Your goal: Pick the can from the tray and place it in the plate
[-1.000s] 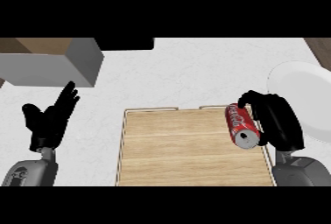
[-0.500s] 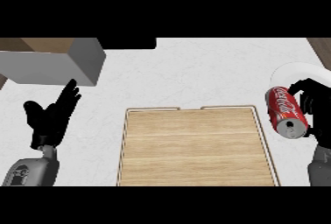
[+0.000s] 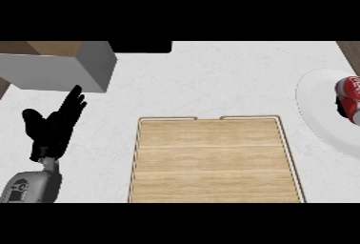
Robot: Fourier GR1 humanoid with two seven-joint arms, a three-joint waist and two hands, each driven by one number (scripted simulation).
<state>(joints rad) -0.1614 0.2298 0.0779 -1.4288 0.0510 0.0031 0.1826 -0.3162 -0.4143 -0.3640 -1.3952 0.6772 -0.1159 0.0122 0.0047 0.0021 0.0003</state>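
Can (image 3: 349, 88): lying at the far right edge of view, over the white plate (image 3: 316, 114), well apart from the wooden tray (image 3: 211, 162). My right hand (image 3: 345, 108) is showing only as a dark patch just beside the can, nearer to it by far; I cannot tell its grip or the can's long axis. My left hand (image 3: 53, 128) is resting open, fingers up, left of the tray.

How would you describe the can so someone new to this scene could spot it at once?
Start at the wooden tray in the middle of the counter, then look right to the white plate at the picture's right edge. The can is over the plate, cut by the frame: the only red thing here, beside a dark bit of the right hand.
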